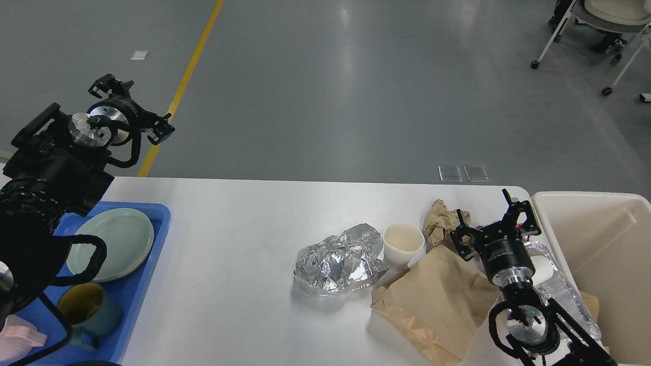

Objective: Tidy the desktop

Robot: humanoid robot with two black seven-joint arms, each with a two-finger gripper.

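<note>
The desktop (244, 229), heavy and rigid, fills the lower frame and likely stays put while light litter gets pinched: limp paper bag (437, 300), crinkly foil (338, 262), crushable cup (403, 244); right gripper (492, 218) and left gripper (132, 109) both spread, empty.

The left arm's dark bulk covers the far-left corner of the blue tray (152, 244) and the edge of the green plates (122, 239); a cable loop crosses the teal mug (96, 312), whose handle is clear of the tray rim; a pink thing (12, 340) is cut off at the left edge; the clear plastic bottle (564, 292) lies mostly behind the right arm; the brown paper bag (437, 300) runs off the bottom edge; the beige bin (600, 244) is cut by the right edge; the desktop (244, 239) runs off the bottom; the chair (605, 20) is cropped at the top-right corner
</note>
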